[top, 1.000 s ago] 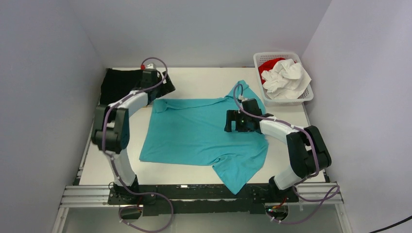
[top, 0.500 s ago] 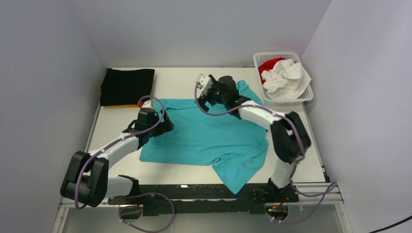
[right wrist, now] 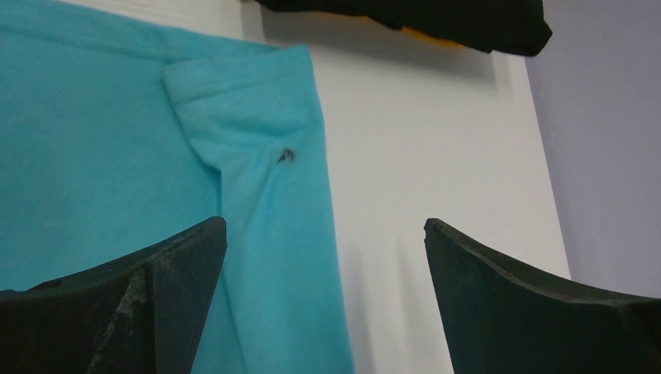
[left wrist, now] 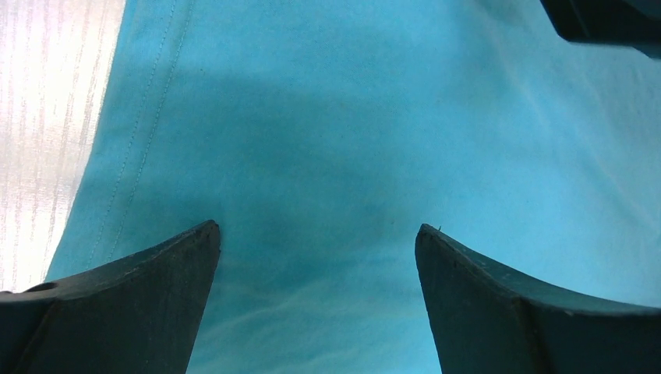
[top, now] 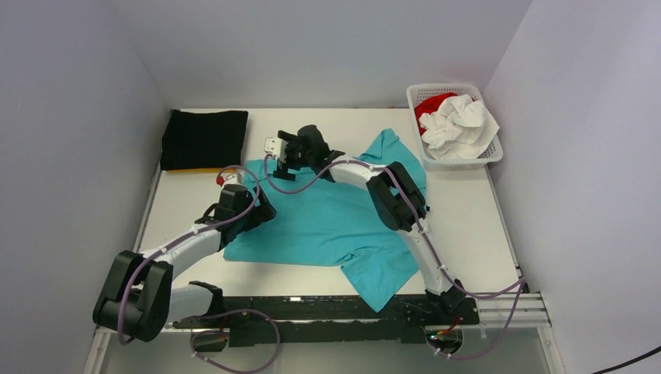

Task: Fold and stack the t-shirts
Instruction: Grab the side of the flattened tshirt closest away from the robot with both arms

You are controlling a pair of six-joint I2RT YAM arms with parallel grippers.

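Observation:
A turquoise t-shirt [top: 335, 214] lies spread flat in the middle of the table, one sleeve hanging over the near edge. My left gripper [top: 253, 209] is open and empty, low over the shirt's left part; in the left wrist view [left wrist: 318, 234] only turquoise cloth [left wrist: 327, 117] shows between its jaws. My right gripper [top: 287, 162] is open and empty at the shirt's far left corner. In the right wrist view [right wrist: 324, 226] it straddles the cloth edge [right wrist: 93, 140] below a folded-over hem corner. A folded black shirt [top: 204, 136] lies on an orange-yellow one [top: 191, 170] at the back left.
A white lattice basket [top: 493, 154] at the back right holds a crumpled white shirt [top: 460, 125] and a red one [top: 431, 104]. Grey walls close in on the left, back and right. Bare table [right wrist: 436, 140] lies between the turquoise shirt and the black stack [right wrist: 468, 19].
My right gripper has swung left along the shirt's far edge to its left corner. My left gripper came off the black stack onto the shirt's left part and edged nearer.

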